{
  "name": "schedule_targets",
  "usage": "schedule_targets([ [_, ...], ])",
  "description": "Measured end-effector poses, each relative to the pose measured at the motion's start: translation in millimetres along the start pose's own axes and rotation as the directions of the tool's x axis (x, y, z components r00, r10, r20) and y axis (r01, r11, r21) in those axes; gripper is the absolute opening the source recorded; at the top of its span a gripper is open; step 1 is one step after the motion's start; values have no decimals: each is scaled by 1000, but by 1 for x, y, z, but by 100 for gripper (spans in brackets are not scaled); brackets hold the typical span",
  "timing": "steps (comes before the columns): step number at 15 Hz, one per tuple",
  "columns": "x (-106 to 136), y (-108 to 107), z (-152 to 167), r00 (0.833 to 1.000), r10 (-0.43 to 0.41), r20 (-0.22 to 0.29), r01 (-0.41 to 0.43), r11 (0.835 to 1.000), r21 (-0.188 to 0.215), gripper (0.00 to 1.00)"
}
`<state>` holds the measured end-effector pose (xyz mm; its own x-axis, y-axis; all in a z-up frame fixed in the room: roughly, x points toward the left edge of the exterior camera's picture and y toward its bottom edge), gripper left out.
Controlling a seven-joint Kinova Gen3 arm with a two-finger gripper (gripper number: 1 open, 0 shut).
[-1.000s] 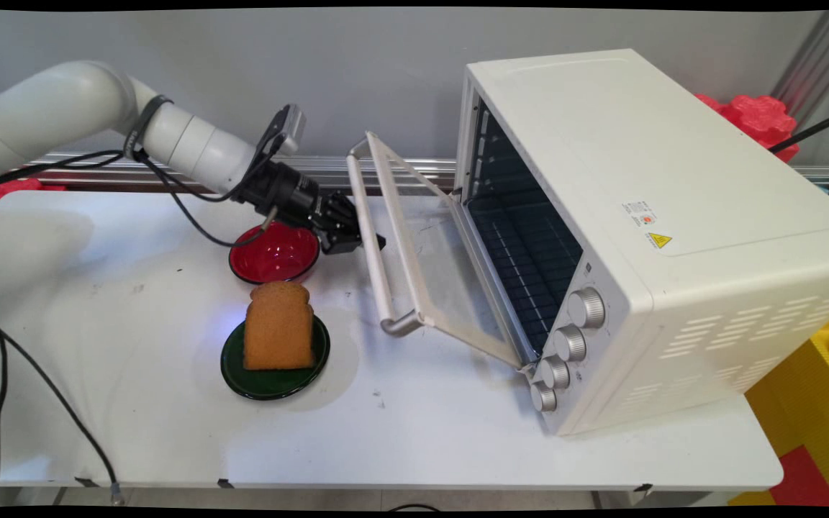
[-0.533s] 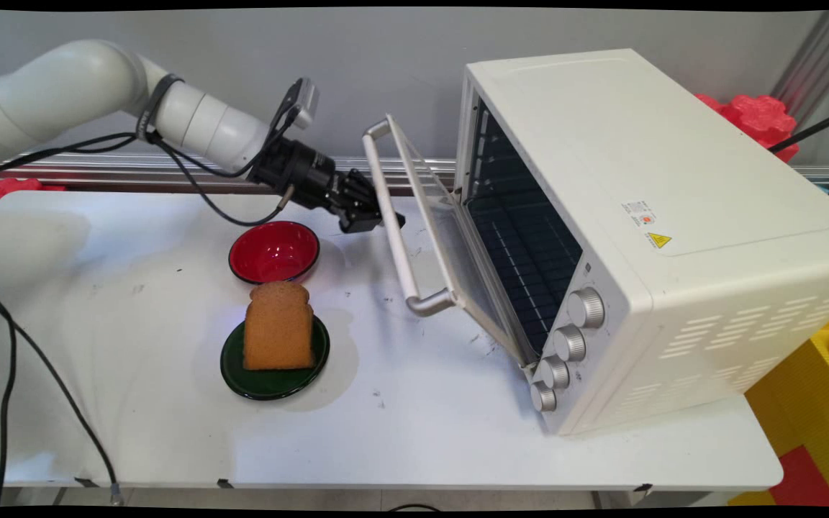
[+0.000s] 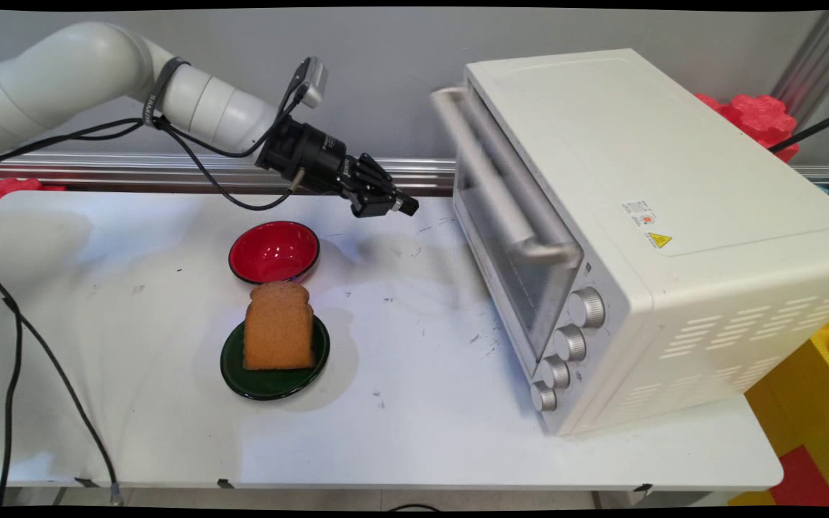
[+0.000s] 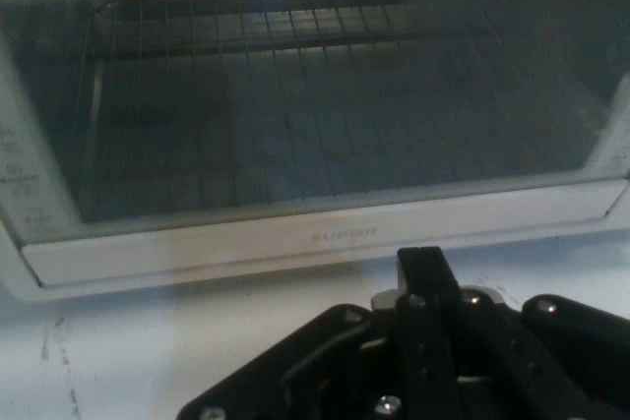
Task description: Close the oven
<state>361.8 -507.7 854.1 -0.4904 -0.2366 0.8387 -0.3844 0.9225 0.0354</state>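
Gripper: the black gripper (image 3: 404, 207) hangs above the table (image 3: 414, 432), to the left of the oven and apart from its door; its fingers are drawn together with no gap seen between them, and nothing is in them; in the hand view only one finger (image 4: 425, 287) rises at the middle, aimed at the bottom rail of the door
Oven: the cream toaster oven (image 3: 645, 237) stands on the right part of the table; its glass door (image 3: 508, 244) is up against the front, its bar handle (image 3: 501, 187) across the top of the door; four knobs (image 3: 565, 345) run down the near end of the front; through the glass the hand view shows the wire rack (image 4: 325, 95) inside
Bowl: the red bowl (image 3: 274, 252) sits left of the oven, below and left of the gripper, not touched
Plate: the dark green plate (image 3: 242, 378) lies left of the oven, just nearer than the bowl; the slice of brown bread (image 3: 278, 327) lies on it
Cables: black cables (image 3: 191, 155) hang along the arm, well left of the oven
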Motion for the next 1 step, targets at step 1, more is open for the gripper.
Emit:
schedule_targets([
  [1,3,0,0,1000,-2,-4,2,1000,-1,0],
])
